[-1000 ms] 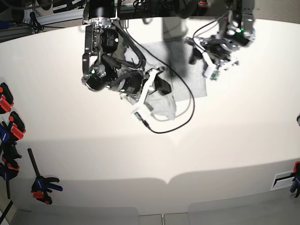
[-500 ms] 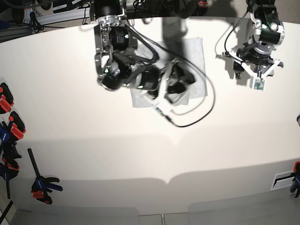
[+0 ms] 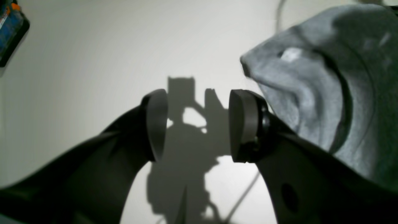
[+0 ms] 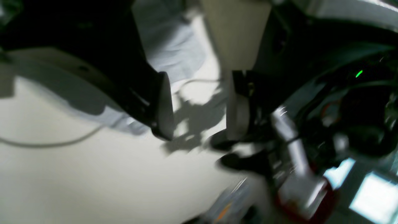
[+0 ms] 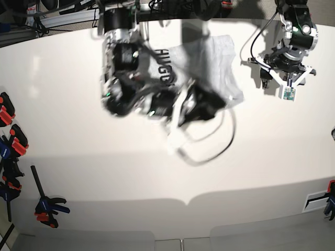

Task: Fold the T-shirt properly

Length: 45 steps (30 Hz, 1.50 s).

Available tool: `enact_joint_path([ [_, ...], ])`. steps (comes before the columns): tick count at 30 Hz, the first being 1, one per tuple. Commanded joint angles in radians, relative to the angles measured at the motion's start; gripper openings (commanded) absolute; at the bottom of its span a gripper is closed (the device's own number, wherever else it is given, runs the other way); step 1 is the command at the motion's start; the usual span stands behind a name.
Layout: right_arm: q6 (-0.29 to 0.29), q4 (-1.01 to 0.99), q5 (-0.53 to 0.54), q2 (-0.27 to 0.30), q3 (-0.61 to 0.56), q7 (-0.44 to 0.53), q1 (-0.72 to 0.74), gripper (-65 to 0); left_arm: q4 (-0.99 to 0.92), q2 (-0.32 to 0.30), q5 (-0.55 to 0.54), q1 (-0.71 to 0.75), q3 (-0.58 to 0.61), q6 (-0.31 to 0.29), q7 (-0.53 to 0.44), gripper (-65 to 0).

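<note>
The shirt (image 5: 225,55) lies at the far middle of the surface (image 5: 104,178), gathered into a compact bundle with part of its dark lettering (image 5: 165,65) facing up, presumably so that both arms can reach it. Its right edge slants outward and looks loose, so the fold probably wants squaring. The left end effector (image 3: 196,124), at the far right in the base view, has its fingers apart with nothing between them; it hangs just beside the cloth, likely parked there to leave the other arm room. The right end effector (image 4: 199,107) also has its fingers apart and empty, over the near side of the shirt, a place that would suit letting a fold drop or smoothing it. Its cable (image 5: 230,138) loops out on the near side and could drag on the cloth if the arm dips.
</note>
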Motion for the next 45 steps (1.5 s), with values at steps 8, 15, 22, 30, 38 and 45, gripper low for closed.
enact_joint_path([
  [8,0.116,0.02,-0.207,-0.008,0.124,0.105,0.103,-38.1,0.018,-0.009,-0.18,-0.003,-0.005,0.001,-0.042,-36.0],
  [15,0.083,-0.104,-0.499,0.036,0.111,0.303,0.107,-38.5,0.019,0.01,-0.723,0.0,0.043,-0.369,0.101,-36.0],
  [22,0.082,-0.442,-0.597,0.034,0.048,0.396,0.185,-38.5,-0.087,0.087,-0.444,0.093,0.342,-0.318,-0.157,-36.0],
  [30,0.082,-0.541,-0.679,0.06,0.039,0.383,0.2,-38.5,-0.367,0.097,-0.081,0.035,0.528,-0.187,-0.224,-36.0],
  [38,0.11,-0.541,-0.573,0.179,0.04,0.365,0.153,-38.5,-0.446,0.066,0.035,-0.062,0.412,-0.089,-0.174,-36.0],
  [45,0.126,-0.54,-0.437,0.182,0.039,0.28,0.071,-38.5,-0.446,-0.062,0.063,-0.06,0.329,-0.106,-0.199,-36.0],
])
